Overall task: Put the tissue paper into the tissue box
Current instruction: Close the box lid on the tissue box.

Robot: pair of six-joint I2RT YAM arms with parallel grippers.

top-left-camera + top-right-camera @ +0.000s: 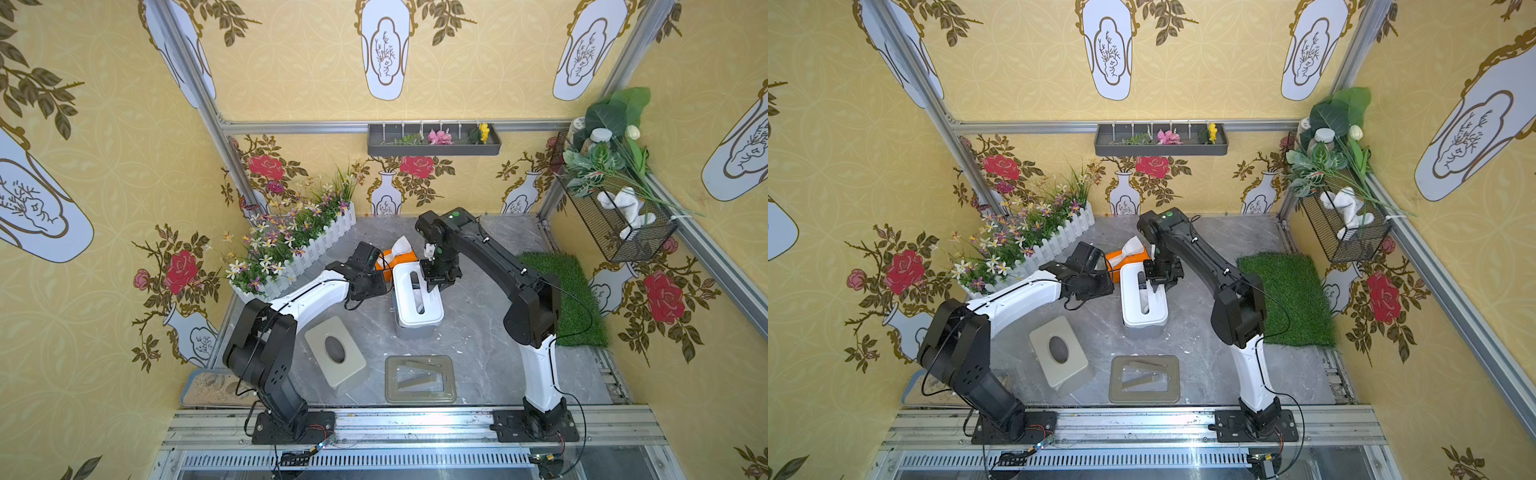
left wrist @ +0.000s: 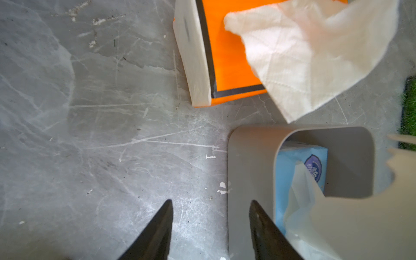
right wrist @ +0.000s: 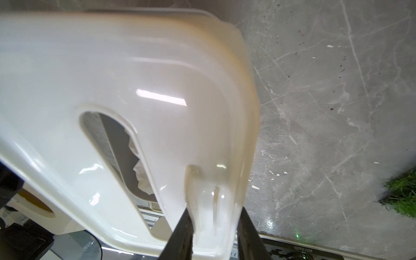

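In both top views, the right gripper (image 1: 430,284) clamps the white lid (image 1: 417,305) over the grey tissue box (image 1: 415,332), mostly hiding it. Left wrist: the left gripper (image 2: 211,201) has its jaws apart at the box rim, and the blue tissue pack (image 2: 290,162) lies inside, partly behind the blurred lid. Right wrist: tissue (image 3: 140,173) shows through the slot.

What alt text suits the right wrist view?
The right hand grips the edge of a white lid that fills most of the frame. Crumpled tissue shows through the lid's slot; a grey marble table and a corner of green grass mat lie beyond.

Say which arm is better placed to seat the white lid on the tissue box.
Right: the right jaws clamp the white lid, held partly over the grey box; the left jaws stand open at its side, empty.
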